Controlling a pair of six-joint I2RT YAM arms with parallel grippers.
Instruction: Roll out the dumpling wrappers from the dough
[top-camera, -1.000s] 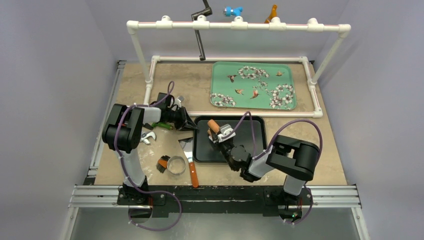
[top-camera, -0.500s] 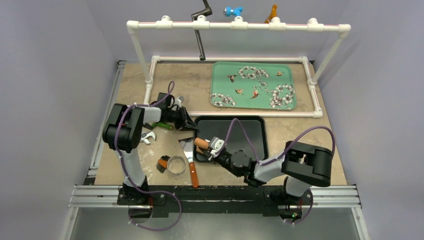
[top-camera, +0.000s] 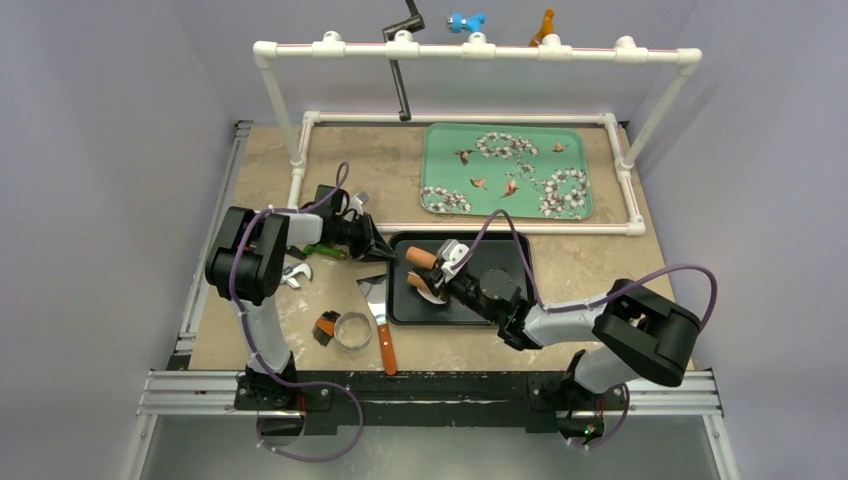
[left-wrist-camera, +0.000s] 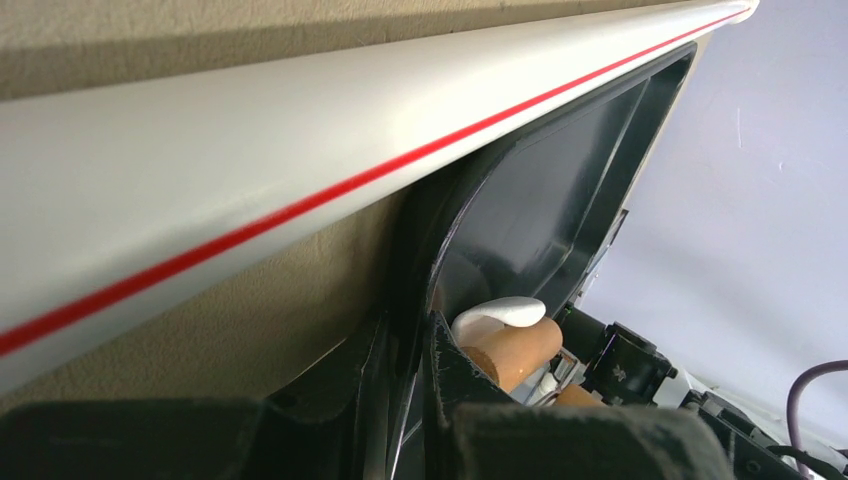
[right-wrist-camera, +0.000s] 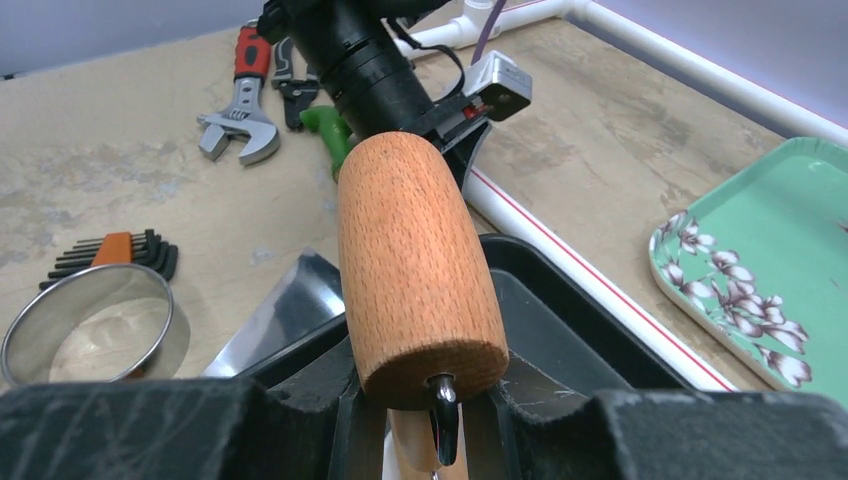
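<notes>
Dumpling wrapper (left-wrist-camera: 497, 314): white dough, left part of black tray (top-camera: 408, 312), under rolling pin (right-wrist-camera: 415, 270). Right gripper (top-camera: 443, 277) fingers pinch pin handle. Left gripper (top-camera: 377, 247) clamps tray's far-left rim. Risks: dough sticks to roller and lifts; uneven pressure tears disc; tray slides if left grip slips.

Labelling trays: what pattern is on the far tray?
Far tray: mint green, white flower clusters, small birds; best in top external view.

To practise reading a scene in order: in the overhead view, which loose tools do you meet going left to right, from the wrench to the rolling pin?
adjustable wrench → hex key set → metal ring cutter → orange-handled scraper → wooden rolling pin
</notes>
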